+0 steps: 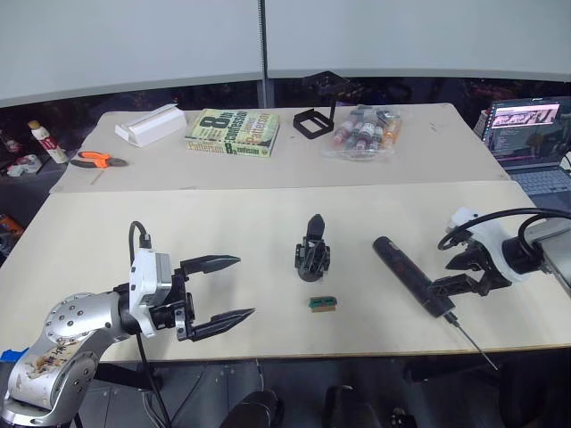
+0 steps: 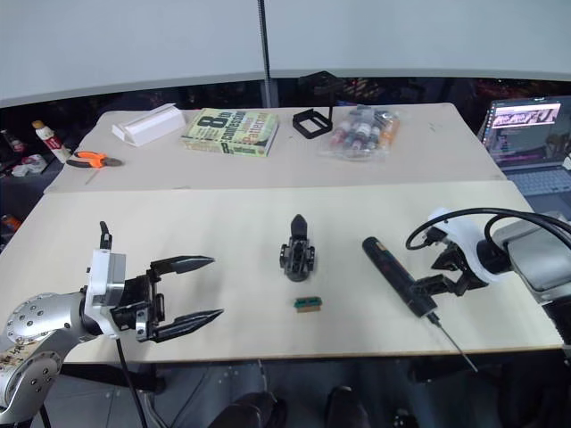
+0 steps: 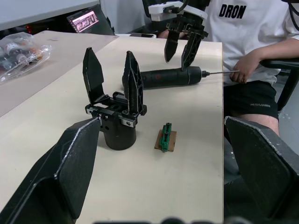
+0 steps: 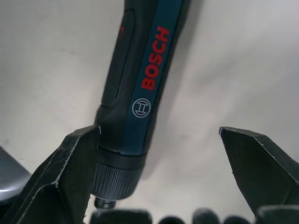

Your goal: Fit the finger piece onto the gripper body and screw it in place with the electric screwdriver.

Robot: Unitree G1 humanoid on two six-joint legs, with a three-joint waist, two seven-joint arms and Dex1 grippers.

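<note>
The left gripper [image 1: 234, 289] hovered well above the near left part of the pale table [image 1: 107, 232], its two black fingers spread wide with nothing between them, pointing toward the table's middle. At the centre stood the gripper body [image 1: 312, 259], upright on its base; two black pointed fingers rose from its top, as the left wrist view showed, and whether either was the loose finger piece could not be told. Just in front of the body, apart from it, lay a small green block [image 1: 322, 304] on a tan square. To the right lay the electric screwdriver [image 1: 409, 275], flat on the table at a slant, its thin metal bit [image 1: 473, 346] reaching past the near edge. The right gripper [image 1: 457, 273] stood over the screwdriver's nose end, fingers parted wide; in the right wrist view one finger [image 4: 70, 177] lay against the barrel near the collar and the other stood well clear. On the far table lay orange-handled pliers [image 1: 92, 160], a white box [image 1: 150, 124], a book [image 1: 233, 132], a black square frame [image 1: 313, 123] and a bag of small bottles [image 1: 361, 134]. A laptop [image 1: 533, 134] sat at the far right.
</note>
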